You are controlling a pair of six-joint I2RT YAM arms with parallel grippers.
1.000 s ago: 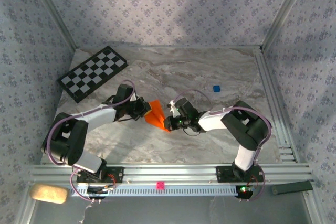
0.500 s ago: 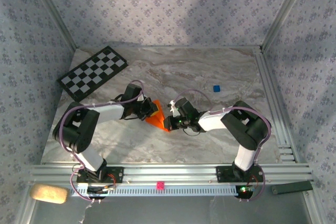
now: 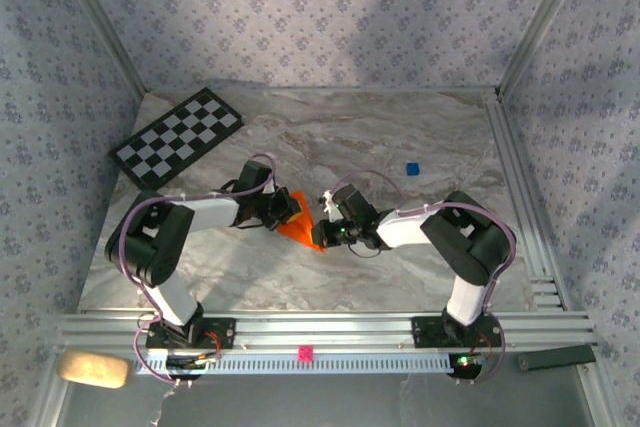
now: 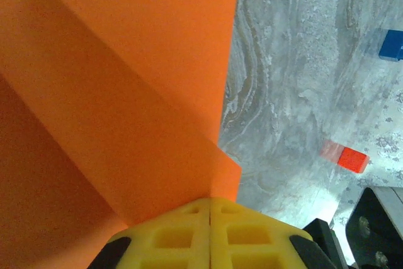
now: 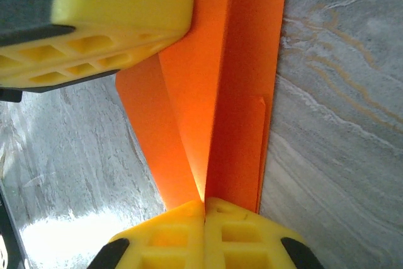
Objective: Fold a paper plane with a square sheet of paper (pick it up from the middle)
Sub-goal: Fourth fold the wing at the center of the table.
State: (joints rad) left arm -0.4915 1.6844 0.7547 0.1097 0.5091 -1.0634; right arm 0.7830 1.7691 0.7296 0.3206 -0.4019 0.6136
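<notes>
On the marbled surface (image 3: 300,282), near its middle, the right claw (image 3: 322,231) is found at the 4 o'clock edge of the folded orange paper (image 3: 300,220). Its yellow fingertips are pressed together on a crease, so the paper is pinched there. The left claw (image 3: 284,210) is set at the paper's 10 o'clock side. It is likewise closed on the paper, with the layers caught between its yellow pads. Folded flaps are seen meeting along diagonal creases. Whether the paper is touching the surface cannot be told. A tiny red cube (image 4: 351,159) is seen on the surface at 3 o'clock from the paper in the left wrist view. Farther off, a small blue cube (image 3: 411,169) lies at 2 o'clock, well apart. A checkerboard (image 3: 177,139) is laid flat at 10 o'clock, toward the far left corner.
</notes>
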